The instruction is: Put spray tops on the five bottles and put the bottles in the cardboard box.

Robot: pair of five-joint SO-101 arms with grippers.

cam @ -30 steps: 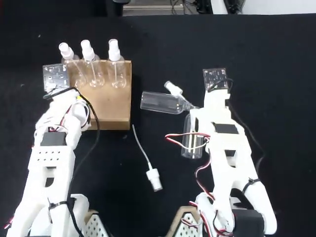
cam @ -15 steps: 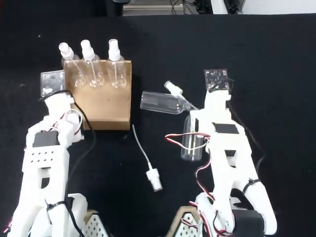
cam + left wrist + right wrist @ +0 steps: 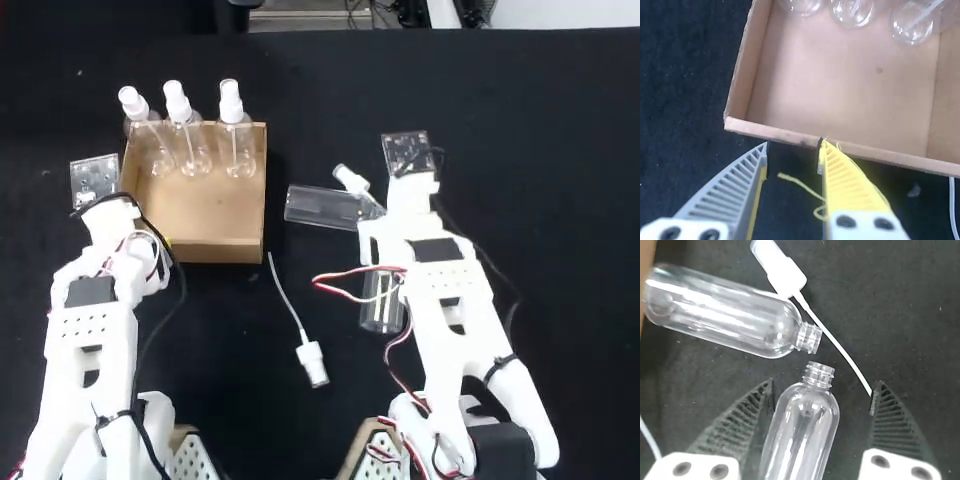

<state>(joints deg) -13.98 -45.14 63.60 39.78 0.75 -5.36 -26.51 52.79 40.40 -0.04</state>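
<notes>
**A:** Where's your left gripper (image 3: 793, 145)?

**B:** You've got it right at the near wall of the box (image 3: 840, 95). The fingers are parted a fair way and hold nothing. A yellow thread (image 3: 801, 186) hangs from one of them.

**A:** And inside the box?

**B:** Three capped bottles (image 3: 181, 135) stand upright in a row against the far wall.

**A:** Your right side?

**B:** Your right gripper (image 3: 825, 384) is spread wide. The near bottle (image 3: 802, 425) lies between the fingers, uncapped, with its open neck pointing away from the wrist. It sits closer to one finger, but I cannot tell whether it touches.

**A:** What's just past it?

**B:** The far bottle (image 3: 725, 315) lies on its side, also uncapped. Its neck is just beside the near bottle's neck. A spray top (image 3: 780, 267) lies just beside its shoulder, and the tube runs past both necks toward one of your fingertips.

**A:** Anything else out there?

**B:** A second top (image 3: 312, 362) lies on the table between your two arms. Its tube points toward the box's near corner, apart from both bottles.
</notes>
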